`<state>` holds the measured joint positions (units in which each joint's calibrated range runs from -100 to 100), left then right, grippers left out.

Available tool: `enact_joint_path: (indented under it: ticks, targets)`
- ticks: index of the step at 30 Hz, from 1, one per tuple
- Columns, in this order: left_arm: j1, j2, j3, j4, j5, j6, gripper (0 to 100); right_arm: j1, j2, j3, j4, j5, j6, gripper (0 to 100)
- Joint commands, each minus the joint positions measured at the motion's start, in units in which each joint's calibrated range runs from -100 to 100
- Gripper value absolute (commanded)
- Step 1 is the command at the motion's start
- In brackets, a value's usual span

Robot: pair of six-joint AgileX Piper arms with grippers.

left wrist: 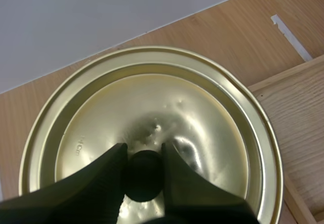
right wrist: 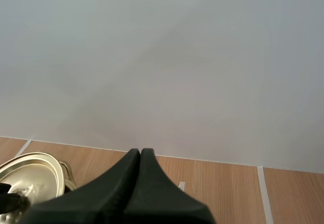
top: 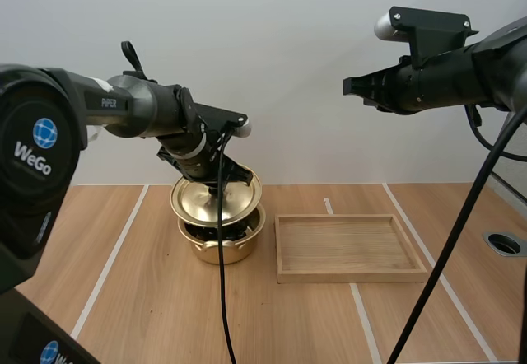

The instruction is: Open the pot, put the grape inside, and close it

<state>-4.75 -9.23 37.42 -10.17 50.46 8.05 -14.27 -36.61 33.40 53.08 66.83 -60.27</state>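
Observation:
A gold pot (top: pixel 221 247) stands on the wooden table, left of the middle. Its gold lid (top: pixel 216 199) hangs tilted just above the pot's rim. My left gripper (top: pixel 221 184) is shut on the lid's black knob (left wrist: pixel 143 175), whose sides the two fingers pinch in the left wrist view, over the shiny lid (left wrist: pixel 152 107). Something dark shows inside the pot under the lid; I cannot tell what it is. My right gripper (top: pixel 350 86) hangs high above the table, shut on nothing, its fingers lying together as one wedge (right wrist: pixel 140 153), with the lid (right wrist: pixel 30 176) far below it.
A shallow wooden tray (top: pixel 350 249) lies right of the pot, with nothing on it; its corner (left wrist: pixel 298 112) is beside the lid. A round hole (top: pixel 504 243) sits near the table's right edge. White tape lines cross the tabletop.

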Motion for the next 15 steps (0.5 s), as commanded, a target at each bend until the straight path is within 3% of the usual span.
enact_joint_path:
  ticks: [1,15]
  targets:
    - [-0.15,-0.2,0.8,-1.0,-2.9,0.2,0,-0.3,-0.8,-0.4,0.7,0.6,-0.4,0]
    - [-0.15,-0.2,3.5,-1.4,-4.6,0.7,0,-0.3,-0.8,-0.4,0.7,0.6,-0.4,0]
